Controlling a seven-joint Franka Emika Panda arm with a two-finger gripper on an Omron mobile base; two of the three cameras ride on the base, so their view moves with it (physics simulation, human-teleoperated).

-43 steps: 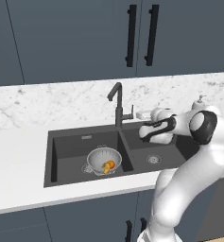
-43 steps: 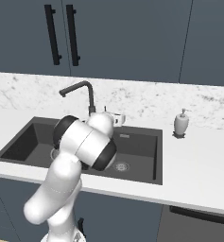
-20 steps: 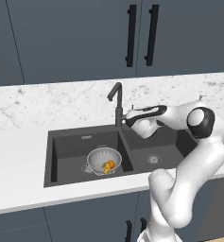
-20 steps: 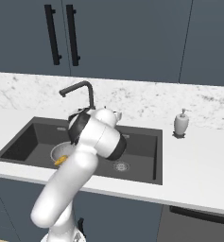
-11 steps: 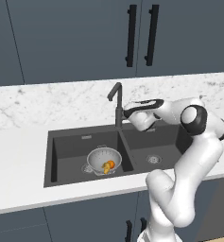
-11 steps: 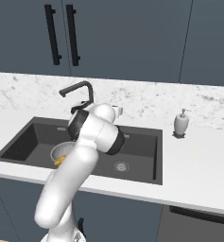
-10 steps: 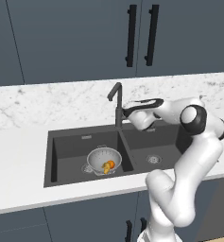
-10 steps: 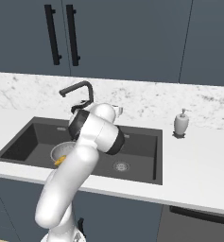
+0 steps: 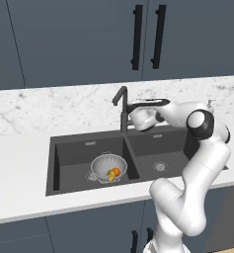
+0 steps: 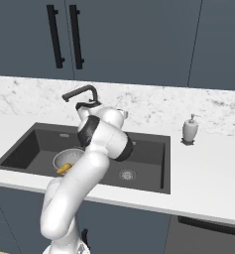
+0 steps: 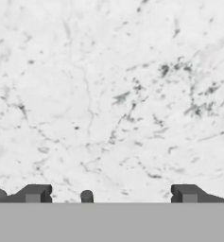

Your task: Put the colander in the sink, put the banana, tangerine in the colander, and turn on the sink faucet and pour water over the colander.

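The pale grey colander [image 9: 104, 164] sits in the left basin of the dark sink [image 9: 69, 159], with the banana [image 9: 110, 175] and the tangerine [image 9: 117, 171] inside it. Behind the centre divider rises the dark sink faucet [image 9: 122, 105], its spout over the left basin. My gripper [image 9: 130, 110] is open and empty just right of the faucet's neck, above the sink's back rim. From the right base view the gripper [image 10: 84, 106] hangs under the faucet [image 10: 82, 92], and the colander [image 10: 68, 158] with the banana [image 10: 63, 169] lies below. The hand view has both fingertips [image 11: 36, 193] wide apart against white marble, a small dark stub [image 11: 86, 195] between them.
A white soap dispenser [image 10: 190, 130] stands on the marble counter [image 10: 208, 163] right of the sink [image 10: 149, 155]. Dark cabinet doors with black handles [image 9: 147, 37] hang above the backsplash. The right basin holds a silver drain [image 9: 160, 166]. My arm arches over the right basin.
The arm has swung left across the right basin, bringing the open gripper up close beside the faucet. The colander and the fruit in it have stayed put.
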